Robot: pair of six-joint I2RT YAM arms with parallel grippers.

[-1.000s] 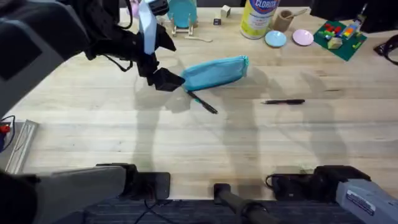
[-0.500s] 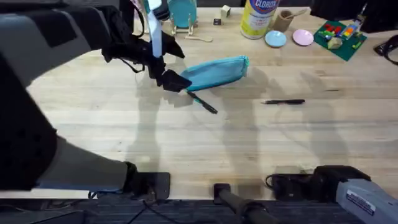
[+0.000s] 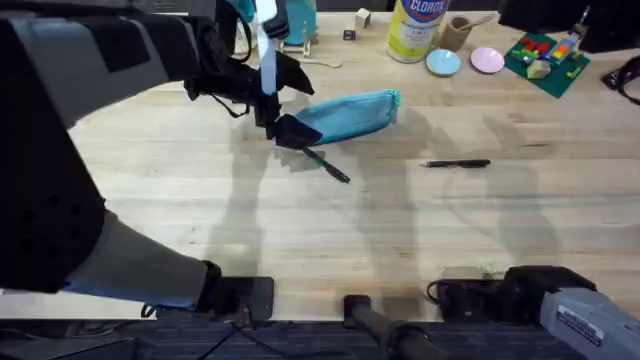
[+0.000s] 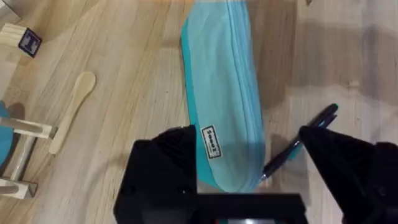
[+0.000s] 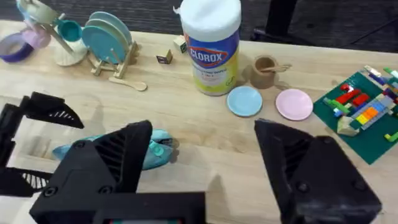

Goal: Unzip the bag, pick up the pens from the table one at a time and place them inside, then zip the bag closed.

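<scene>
1. I see the bag (image 3: 348, 116) lying on the desk (image 3: 420, 230), zipper shut along its length.
2. My left end effector (image 4: 258, 171) stands spread wide over the bag's near end, one finger on each side, gripping nothing.
3. One pen (image 3: 327, 165) lies just beside that end of the bag; another pen (image 3: 455, 163) sits well apart to the right.
4. My right end effector (image 5: 202, 162) is parked spread and empty.
</scene>
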